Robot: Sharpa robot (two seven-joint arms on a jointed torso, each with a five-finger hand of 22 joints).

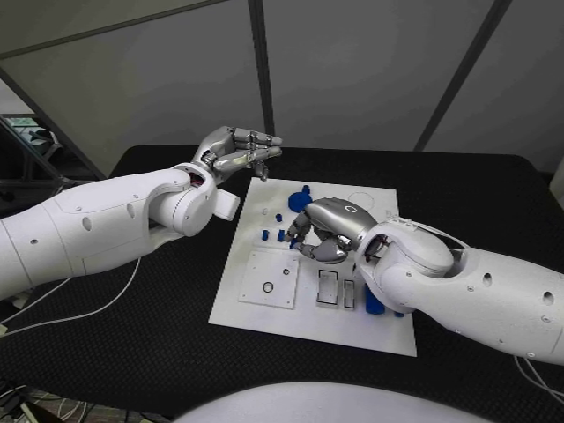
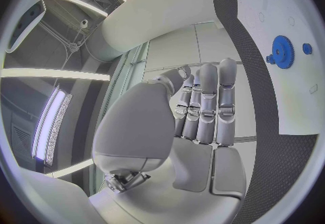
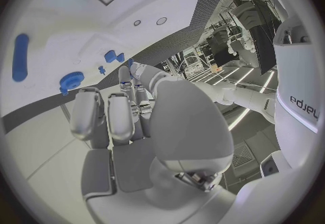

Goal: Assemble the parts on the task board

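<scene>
Parts — small blue plastic pieces [image 1: 272, 234] — sit near the right hand [image 1: 318, 231], which hovers low over the middle of the flat white task board [image 1: 263, 304]; I cannot tell if it holds one. The left hand [image 1: 236, 152] is lifted past the board's far corner, fingers curled in, holding nothing. A blue gear [image 1: 299, 198] is already on the board, but slots near the front look empty — much work is left, I think. The right arm [image 1: 486, 291] hides some pieces.

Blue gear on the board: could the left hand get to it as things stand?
Probably yes. The left hand hangs above the board's far left corner holding nothing, fingers loosely curled, and the blue gear lies uncovered a little to its right. The right hand hovers next to the gear, so they might crowd each other.
</scene>
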